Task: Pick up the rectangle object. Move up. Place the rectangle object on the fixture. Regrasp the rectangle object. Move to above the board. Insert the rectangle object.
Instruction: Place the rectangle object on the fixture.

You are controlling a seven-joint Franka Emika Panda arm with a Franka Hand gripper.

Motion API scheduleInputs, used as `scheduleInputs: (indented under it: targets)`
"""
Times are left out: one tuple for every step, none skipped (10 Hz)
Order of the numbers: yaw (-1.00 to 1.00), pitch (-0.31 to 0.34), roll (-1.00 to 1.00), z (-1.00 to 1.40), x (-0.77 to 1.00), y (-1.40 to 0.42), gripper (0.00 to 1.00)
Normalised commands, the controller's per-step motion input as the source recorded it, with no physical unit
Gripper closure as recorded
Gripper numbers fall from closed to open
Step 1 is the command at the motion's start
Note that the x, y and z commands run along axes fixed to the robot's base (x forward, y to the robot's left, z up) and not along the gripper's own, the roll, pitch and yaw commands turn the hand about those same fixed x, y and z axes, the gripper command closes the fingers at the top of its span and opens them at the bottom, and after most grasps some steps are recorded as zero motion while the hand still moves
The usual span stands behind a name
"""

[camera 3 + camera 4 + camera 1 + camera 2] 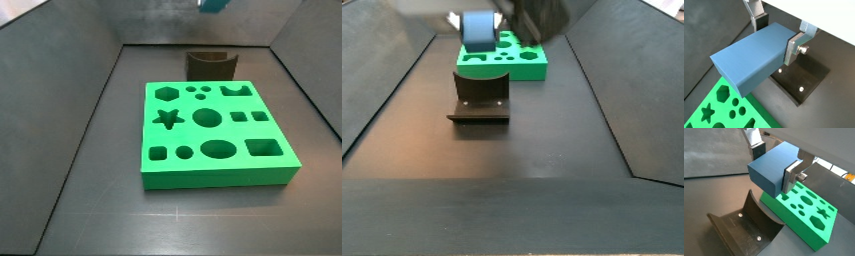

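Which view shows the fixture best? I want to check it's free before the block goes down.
A side view: the whole fixture stands bare below the gripper holding the block. The opposite side view shows it small behind the board; wrist views show parts.

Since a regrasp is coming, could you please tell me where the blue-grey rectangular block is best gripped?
Grip the blue-grey rectangular block across its two long flat parallel sides, near one end, from above. The gripper holds it this way now, above the dark notched fixture; flat faces suit its jaws.
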Motion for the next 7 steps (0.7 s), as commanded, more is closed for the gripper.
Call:
scheduleInputs:
  targets:
    - [-0.11,0.023,-1.00,-1.00,0.12,0.07,1.00]
    - [-0.11,0.047,-1.00,-1.00,0.13,0.08,1.00]
    - [-0.11,0.061,-1.00,-1.00,0.14,0.08,1.00]
    - [-0.12,0.068,-0.88,-1.00,0.15,0.09,1.00]
    - [-0.12,0.066,-0.77,-1.00,0.15,0.10,1.00]
    - [-0.11,0.058,-0.55,-1.00,0.17,0.10,1.00]
    - [-0.11,0.054,-0.34,-1.00,0.18,0.11,1.00]
